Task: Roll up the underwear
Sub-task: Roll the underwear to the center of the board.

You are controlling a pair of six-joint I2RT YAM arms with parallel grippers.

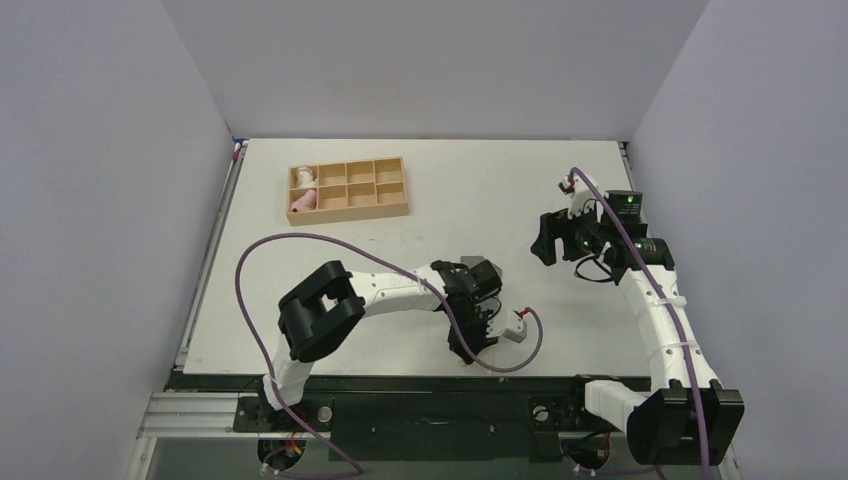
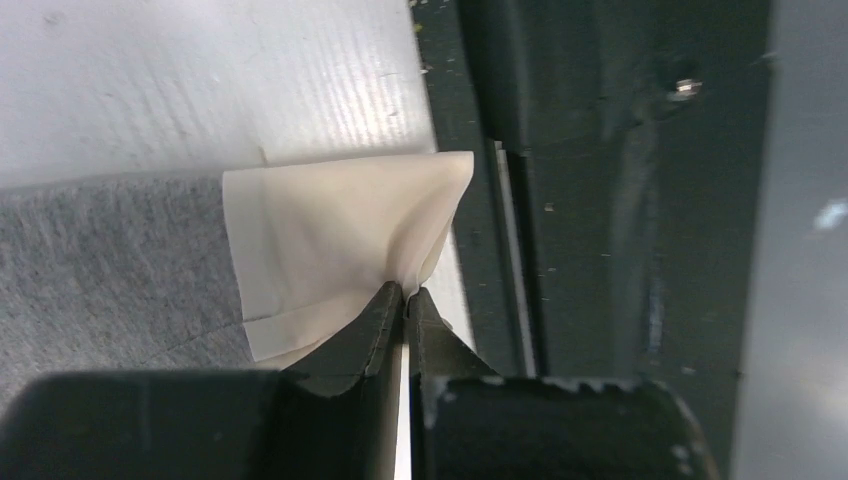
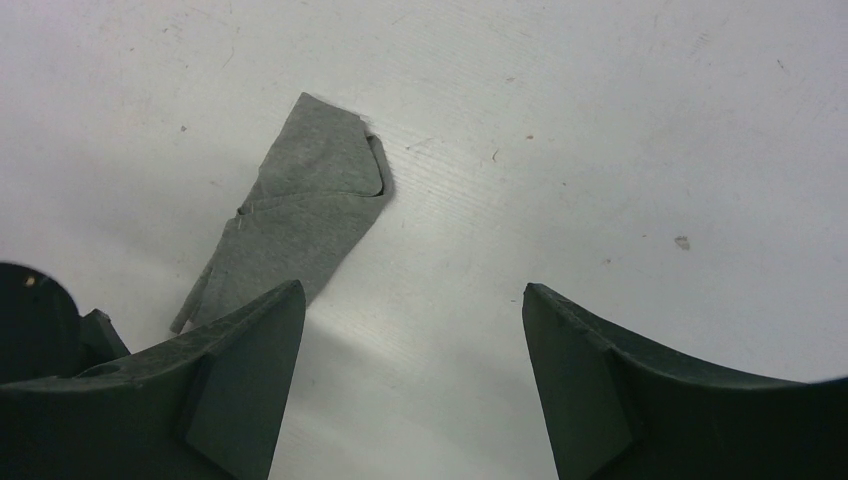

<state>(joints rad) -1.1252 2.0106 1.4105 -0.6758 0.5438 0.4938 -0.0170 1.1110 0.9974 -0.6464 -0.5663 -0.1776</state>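
Underwear (image 3: 300, 215) apparently lying diagonal; left gripper (image 2: 405, 295) pinches its beige strip (image 2: 340, 235).

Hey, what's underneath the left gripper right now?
The left gripper is shut on the pale beige strip of the dark grey fabric underwear, which lies on the white table at its near edge. From above, the arm covers most of it.

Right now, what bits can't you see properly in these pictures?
- Left wrist view: the left end effector, shut on the beige strip, hides the near part of the underwear. The left edge of the picture cuts the rest off.
- Right wrist view: one finger of the open right end effector hides the grey fabric's lower end.
- Top view: the left arm covers most of the underwear.
- Top view: the cloth rolls in the tray are too small to make out.
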